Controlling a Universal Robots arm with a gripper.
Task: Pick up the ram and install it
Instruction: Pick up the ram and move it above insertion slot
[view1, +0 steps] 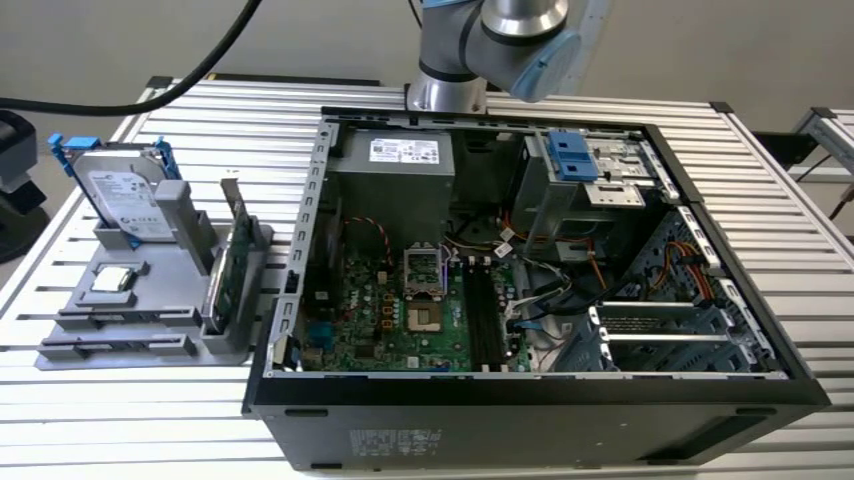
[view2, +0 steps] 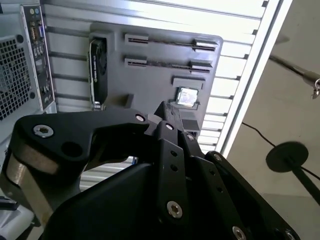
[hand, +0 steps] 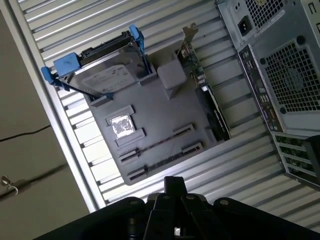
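Observation:
The ram (view2: 167, 43) (hand: 161, 145) is a thin dark bar seen edge-on, held between two slotted brackets on the grey parts tray (hand: 160, 117) (view1: 147, 285). A second similar bar (view2: 169, 64) lies parallel beside it. In both wrist views my gripper (view2: 167, 114) (hand: 174, 184) hangs well above the tray, apart from the ram, with its black fingers drawn together and nothing between them. The open computer case (view1: 534, 290) lies on the table. Long black memory slots (view1: 483, 320) run across its green motherboard.
The tray also carries a hard drive in a blue frame (hand: 107, 75) (view1: 123, 195), a square processor chip (hand: 122, 125) (view2: 186, 96) and an upright green card (view1: 234, 275) (hand: 210, 107). The arm (view1: 514, 30) stands behind the case. Cables and drive bays crowd the case's exterior-view right half.

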